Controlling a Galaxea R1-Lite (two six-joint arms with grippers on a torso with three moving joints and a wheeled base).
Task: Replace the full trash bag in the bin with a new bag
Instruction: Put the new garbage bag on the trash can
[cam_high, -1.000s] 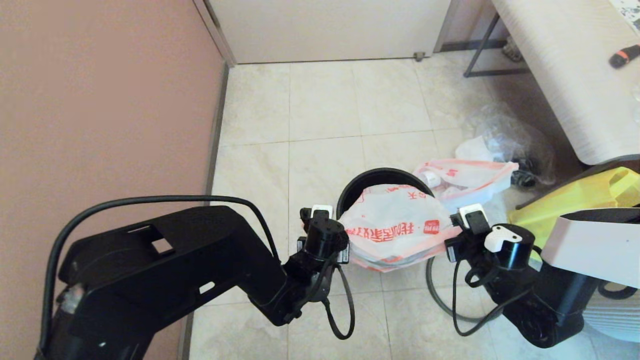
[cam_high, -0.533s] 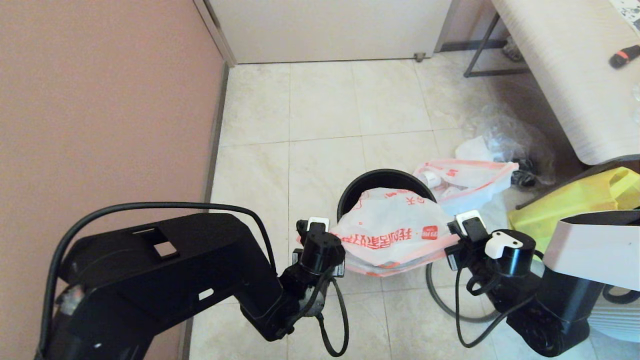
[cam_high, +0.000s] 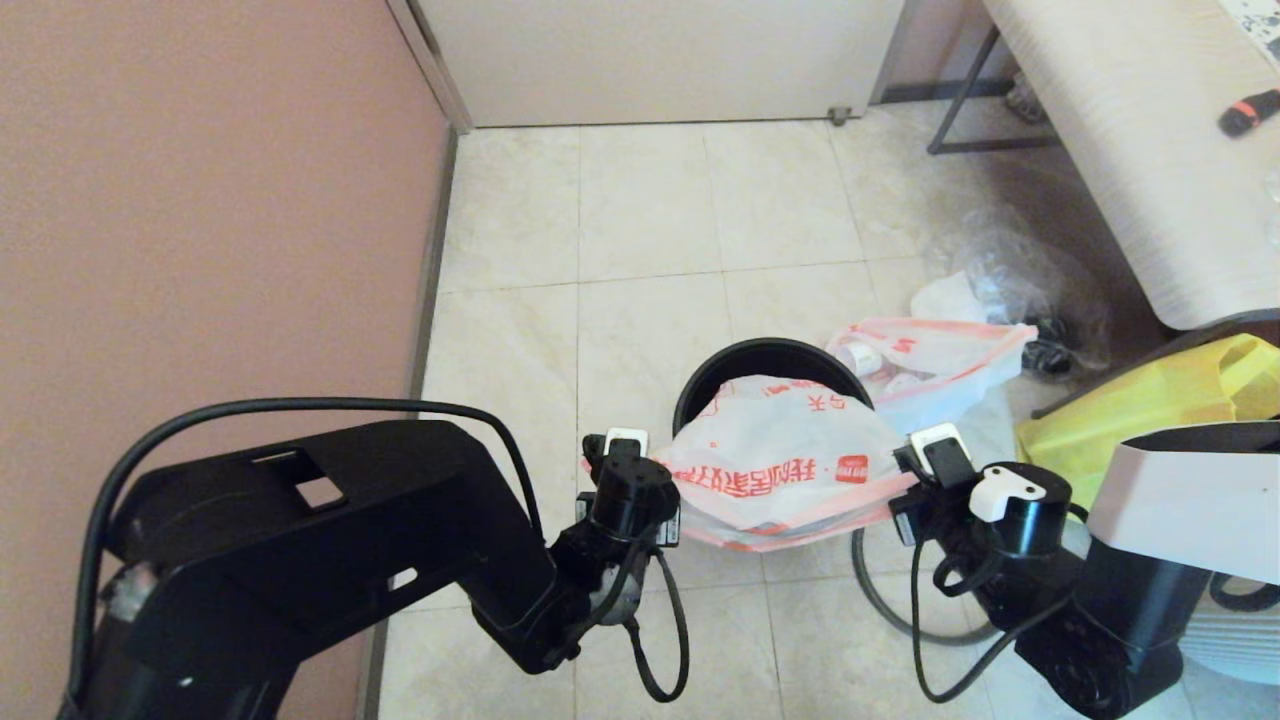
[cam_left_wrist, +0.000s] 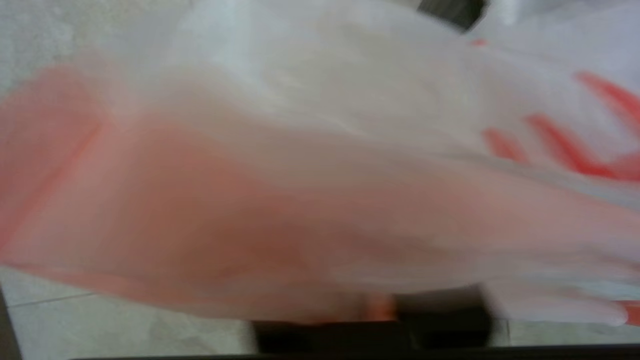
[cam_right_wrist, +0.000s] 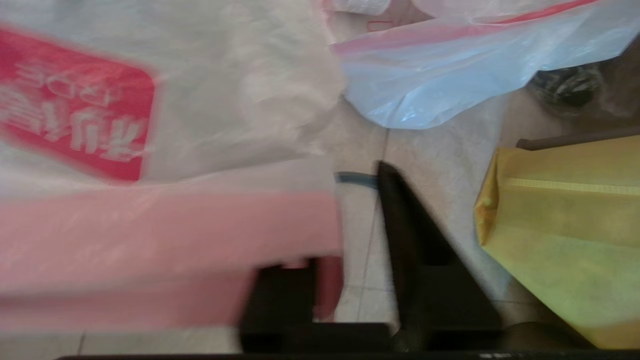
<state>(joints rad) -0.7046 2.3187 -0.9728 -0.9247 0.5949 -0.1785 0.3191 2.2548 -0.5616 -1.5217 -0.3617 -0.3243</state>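
You have the new bag (cam_high: 790, 465) spread across the mouth of the bin (cam_high: 745, 352), printed side up, its red characters facing the head camera. It covers the near part of the opening, and the far arc of the black rim shows past it. The pink lower edge hangs over the bin's near side, above the floor (cam_high: 640, 220). Your left claw (cam_high: 625, 448) sits at the bag's left edge, and in the left wrist view plastic fills nearly everything, so you cannot tell whether that claw is grasping or released. Your right claw (cam_high: 925, 452) sits at the bag's right edge. In the right wrist view its fingers (cam_right_wrist: 425, 260) stand apart with floor showing between them, so it is released, and the pink hem drapes over the other finger. The full bag (cam_high: 940, 350) lies on the floor just beside the bin, on its far right, with small items showing through it. A clear bag (cam_high: 1010, 270) lies beyond that, near the table (cam_high: 1120, 130). A yellow tote (cam_high: 1150, 400) sits to the right of your right claw.
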